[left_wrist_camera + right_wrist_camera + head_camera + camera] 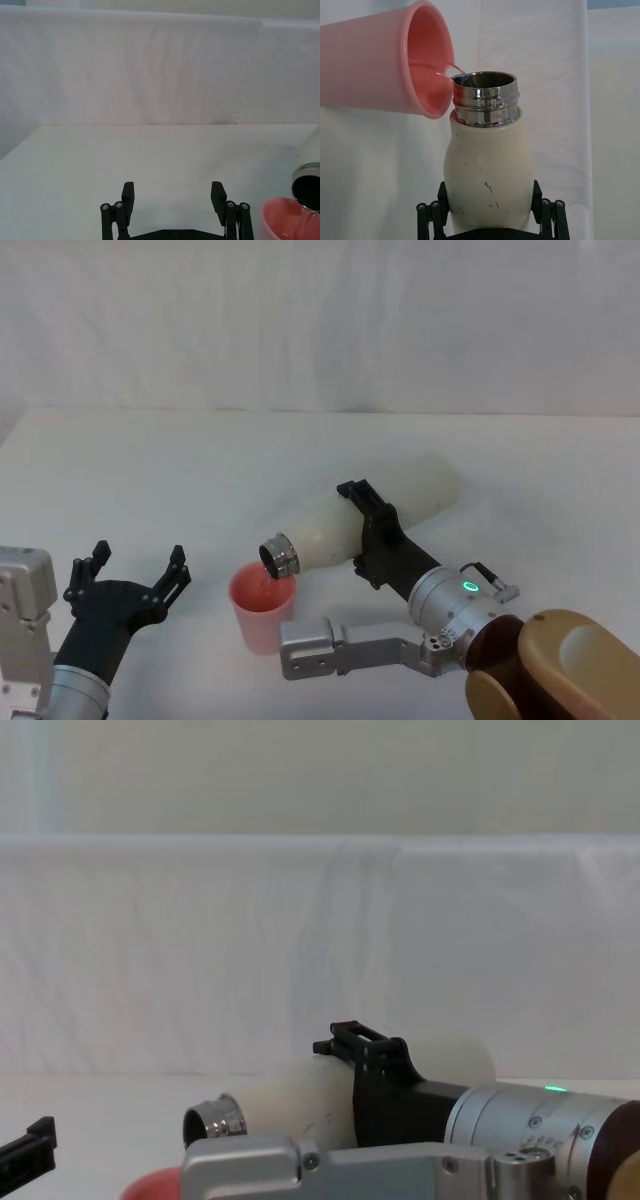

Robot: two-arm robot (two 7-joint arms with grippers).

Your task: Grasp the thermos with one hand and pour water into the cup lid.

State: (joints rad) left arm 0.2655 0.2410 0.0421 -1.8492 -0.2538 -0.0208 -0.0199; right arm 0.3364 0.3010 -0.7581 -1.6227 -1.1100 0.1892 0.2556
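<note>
The cream-white thermos (380, 517) lies tipped almost level in the air, held around its middle by my right gripper (366, 532), which is shut on it. Its steel neck (279, 556) hangs just over the rim of the pink cup lid (263, 605), which stands upright on the table. In the right wrist view a thin stream of water runs from the thermos (487, 170) mouth into the cup lid (385, 67). My left gripper (133, 571) hovers open to the left of the cup lid, holding nothing. The chest view shows the thermos (300, 1105) from the side.
A white table (200, 470) stretches to a white cloth backdrop (320, 320). My right arm's silver link (340, 648) lies just in front of the cup lid. Bare tabletop spreads behind and to the left.
</note>
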